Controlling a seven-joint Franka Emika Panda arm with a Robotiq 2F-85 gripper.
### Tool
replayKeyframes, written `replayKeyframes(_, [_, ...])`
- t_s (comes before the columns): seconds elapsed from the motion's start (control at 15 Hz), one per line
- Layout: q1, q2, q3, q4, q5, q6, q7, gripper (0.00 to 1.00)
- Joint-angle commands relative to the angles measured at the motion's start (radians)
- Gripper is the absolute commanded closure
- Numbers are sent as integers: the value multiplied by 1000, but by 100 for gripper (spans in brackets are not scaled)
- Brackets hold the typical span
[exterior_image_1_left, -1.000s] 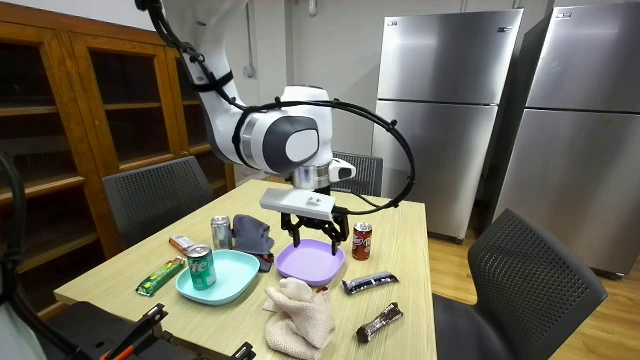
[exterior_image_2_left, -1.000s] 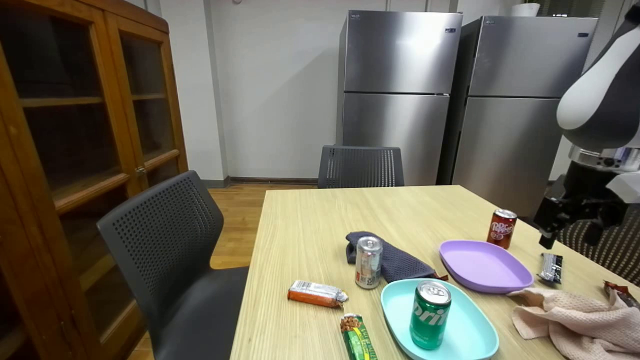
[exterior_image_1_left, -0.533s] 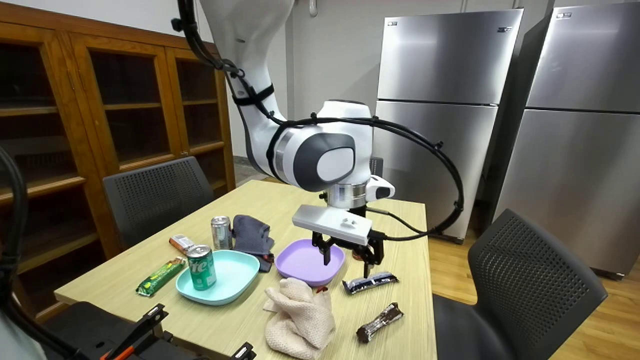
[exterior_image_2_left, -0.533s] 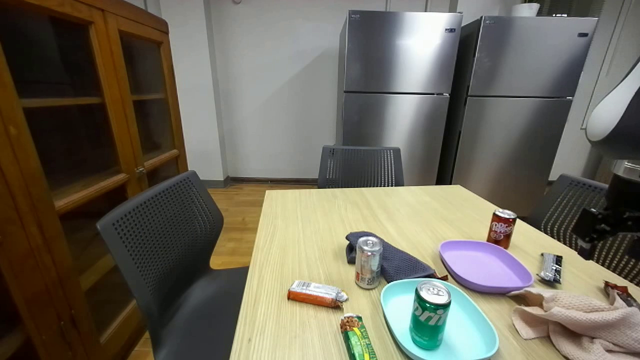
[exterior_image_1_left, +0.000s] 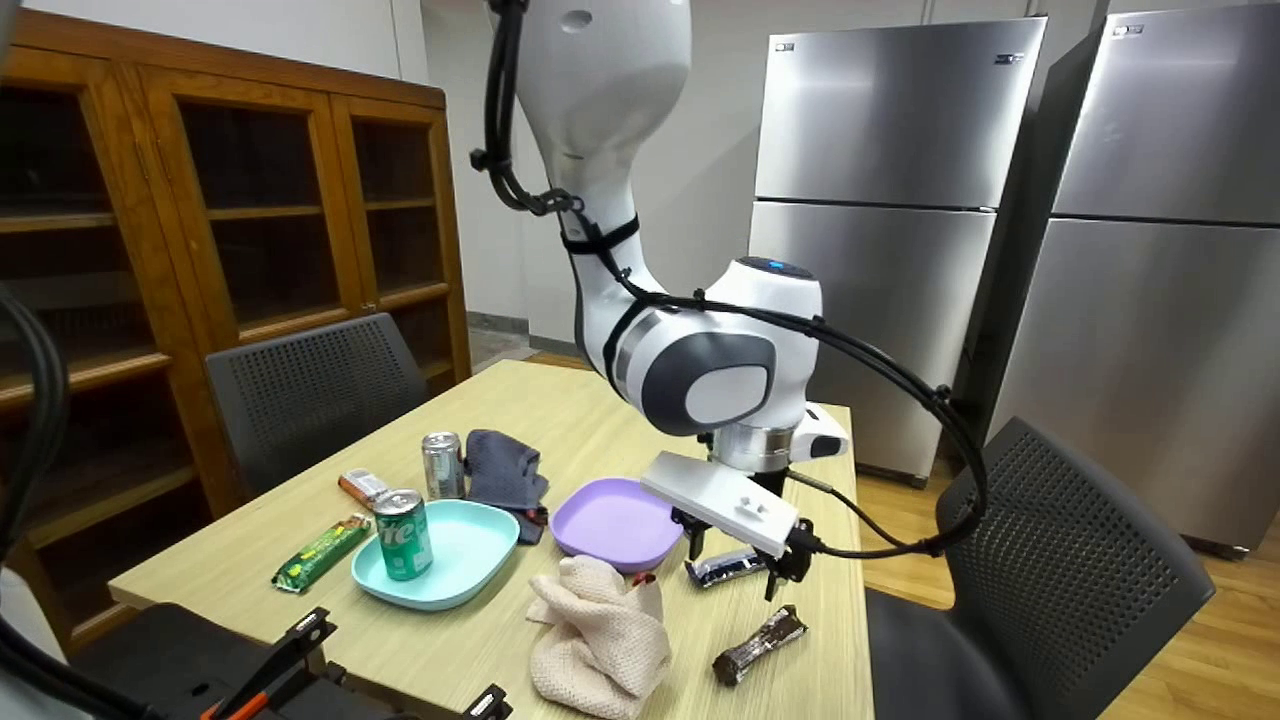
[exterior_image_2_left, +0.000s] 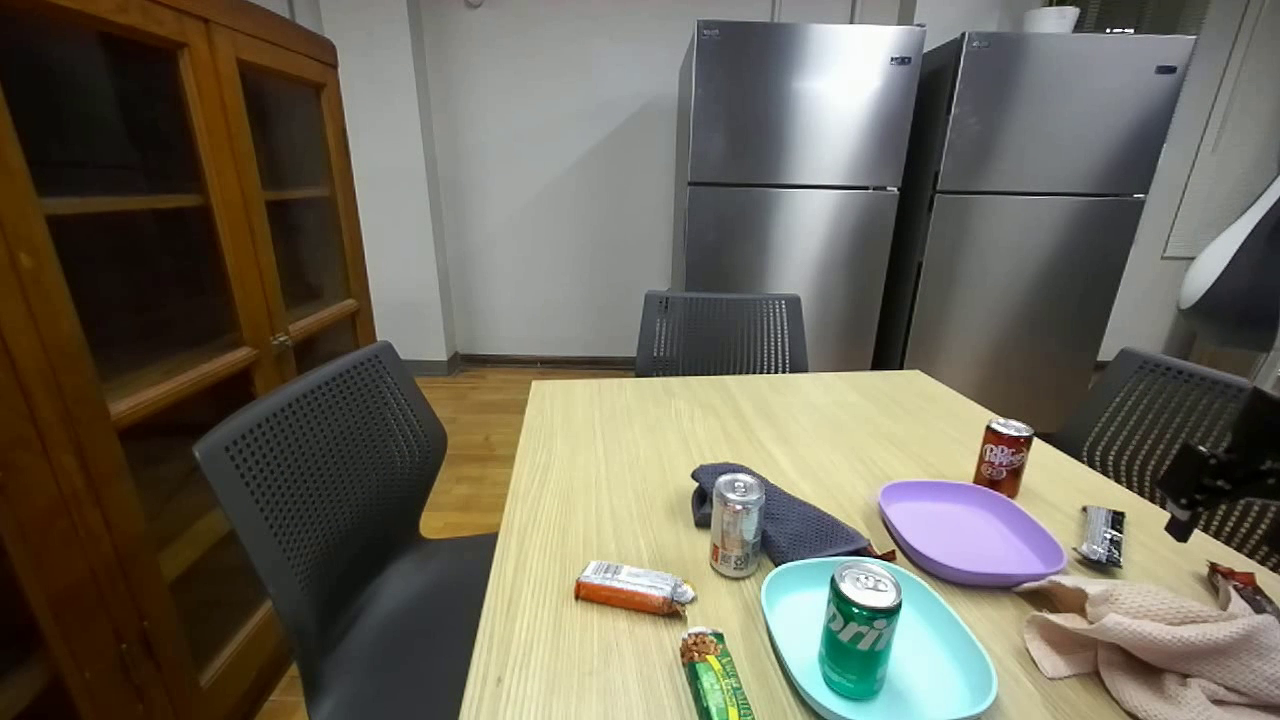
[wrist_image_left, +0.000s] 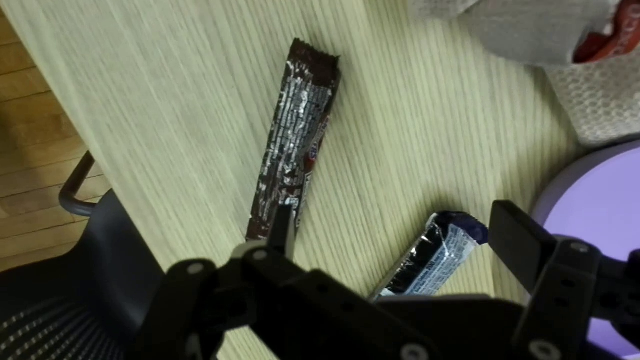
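Wrist view: the spread gripper (wrist_image_left: 394, 220) holds nothing, a blue-wrapped bar (wrist_image_left: 440, 255) showing between its fingertips (wrist_image_left: 517, 240) and a brown bar (wrist_image_left: 295, 140) partly behind one, both flat on the table (wrist_image_left: 165, 100), presumably too slim to stand.

Dark brown with silvery print on 1 wrapped bar (wrist_image_left: 294, 135); navy and silver on the 2nd bar (wrist_image_left: 436, 256); black on the gripper (wrist_image_left: 392, 212); lavender on the plate (exterior_image_1_left: 605, 525); pale-pink waffle on the cloth (exterior_image_1_left: 600, 645).
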Motion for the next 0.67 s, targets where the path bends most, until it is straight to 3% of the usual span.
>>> replayKeyframes(0.0, [-64, 96, 32, 101, 7, -19, -15, 0])
replayKeyframes(0.6, [-98, 192, 31, 167, -32, -25, 11, 0])
